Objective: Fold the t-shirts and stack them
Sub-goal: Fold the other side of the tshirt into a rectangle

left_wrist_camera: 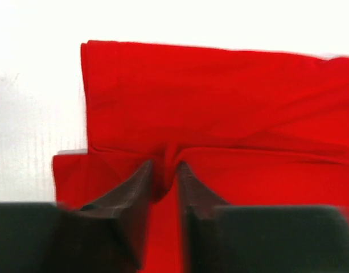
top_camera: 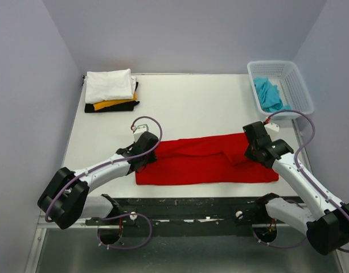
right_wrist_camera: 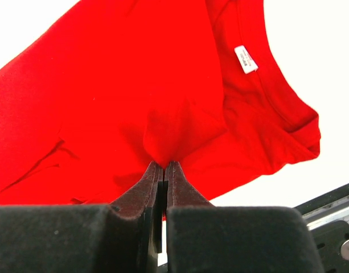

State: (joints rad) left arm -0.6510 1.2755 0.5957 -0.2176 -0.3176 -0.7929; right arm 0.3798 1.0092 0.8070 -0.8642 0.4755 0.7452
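The bright red cotton short-sleeved t-shirt (top_camera: 202, 165) lies on the near half of the white tabletop (top_camera: 185, 102), folded lengthwise into a long band that runs from left to right. The left gripper (top_camera: 144, 151) sits at the band's left end. In its wrist view the fingers (left_wrist_camera: 137, 193) are starting to open around a small ridge of red cloth, with only that fabric between them. The right gripper (top_camera: 254, 149) is at the collar end, and its wrist view shows it only just starting to open on a raised peak of cloth just beside the neckline and the white neck label (right_wrist_camera: 246, 58).

At the far left corner is a folded pile, with a white tee (top_camera: 109, 85) on top, a yellow-orange tee (top_camera: 114, 104) under it and a black tee (top_camera: 91, 108) at the bottom. At the far right, a turquoise tee (top_camera: 268, 94) lies crumpled inside the white plastic lattice basket (top_camera: 271, 63).

The step in hand looks like the end of a fold of the red band, with both grippers starting to open and let go. To do it well, the two grippers should let go together, so the cloth between them settles evenly and does not twist. Any last pull should only take up the slack, because cotton this soft will slide out of a shallow pinch if it is stretched. The left fingers are still close around the cloth and may catch the top layer, so it is worth watching whether it comes up with them. The moving edge should be laid square on the resting edge and be flat on the tabletop before either gripper draws away.
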